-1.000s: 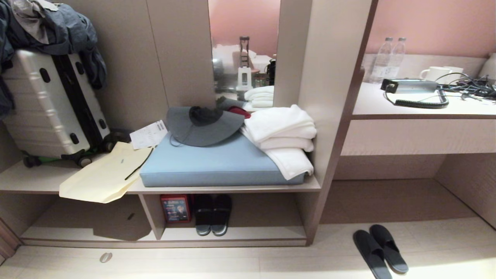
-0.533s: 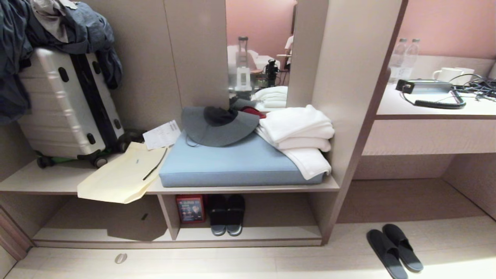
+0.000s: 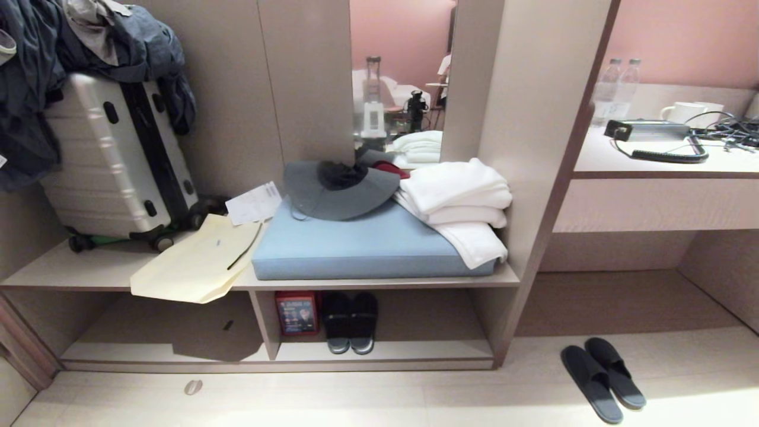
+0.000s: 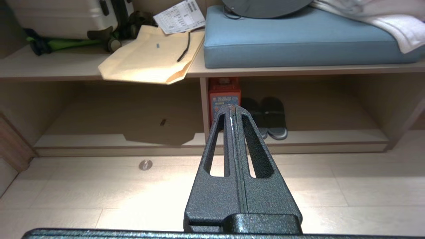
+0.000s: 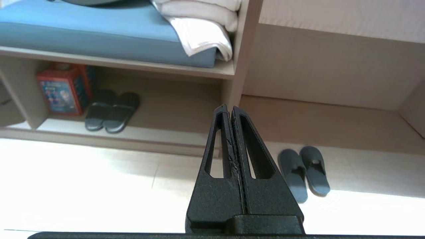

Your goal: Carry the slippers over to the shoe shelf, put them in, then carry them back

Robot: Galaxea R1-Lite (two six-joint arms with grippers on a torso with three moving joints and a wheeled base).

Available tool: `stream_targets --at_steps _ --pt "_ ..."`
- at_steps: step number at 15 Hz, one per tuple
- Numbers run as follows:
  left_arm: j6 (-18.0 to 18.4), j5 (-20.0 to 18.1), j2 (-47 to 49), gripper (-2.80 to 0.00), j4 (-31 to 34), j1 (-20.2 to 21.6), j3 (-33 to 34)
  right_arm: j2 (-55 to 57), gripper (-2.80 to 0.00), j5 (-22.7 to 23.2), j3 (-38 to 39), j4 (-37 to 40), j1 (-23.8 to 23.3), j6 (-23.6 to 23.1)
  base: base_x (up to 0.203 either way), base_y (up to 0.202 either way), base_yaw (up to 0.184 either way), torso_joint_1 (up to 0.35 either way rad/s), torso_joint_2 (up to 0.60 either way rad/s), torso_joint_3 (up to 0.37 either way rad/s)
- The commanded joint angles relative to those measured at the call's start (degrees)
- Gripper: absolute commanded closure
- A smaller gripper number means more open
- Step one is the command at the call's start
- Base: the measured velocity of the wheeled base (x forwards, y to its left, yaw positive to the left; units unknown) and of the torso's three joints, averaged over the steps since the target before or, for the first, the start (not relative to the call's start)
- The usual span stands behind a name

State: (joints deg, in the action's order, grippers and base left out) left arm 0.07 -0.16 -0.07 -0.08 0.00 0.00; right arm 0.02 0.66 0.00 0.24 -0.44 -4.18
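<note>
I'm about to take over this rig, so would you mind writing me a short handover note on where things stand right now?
Left gripper: shut, empty, held above the floor facing the shelf unit.
Right gripper: shut, empty, also held above the floor.
The slippers: side by side on the floor in front of the desk recess, to the right of the unit, untouched.
The shoe shelf: already holds another dark pair and a red box at its left end; the right part is free.
Done: nothing yet.
Left: pick up the slippers, put them in the shelf, then bring them back.
</note>
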Motion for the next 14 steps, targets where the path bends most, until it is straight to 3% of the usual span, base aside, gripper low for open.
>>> stream_targets --at_steps 1,14 --pt "-0.07 -0.02 0.07 0.00 -0.01 0.00 0.00 0.06 0.00 0.04 0.00 0.02 0.00 0.08 -0.204 0.000 0.001 0.002 0.00 -0.002" --pt "-0.16 -0.02 0.07 0.00 -0.01 0.00 0.00 0.06 0.00 -0.04 0.00 0.02 0.00 0.31 -0.195 0.000 0.001 0.003 0.00 0.002"
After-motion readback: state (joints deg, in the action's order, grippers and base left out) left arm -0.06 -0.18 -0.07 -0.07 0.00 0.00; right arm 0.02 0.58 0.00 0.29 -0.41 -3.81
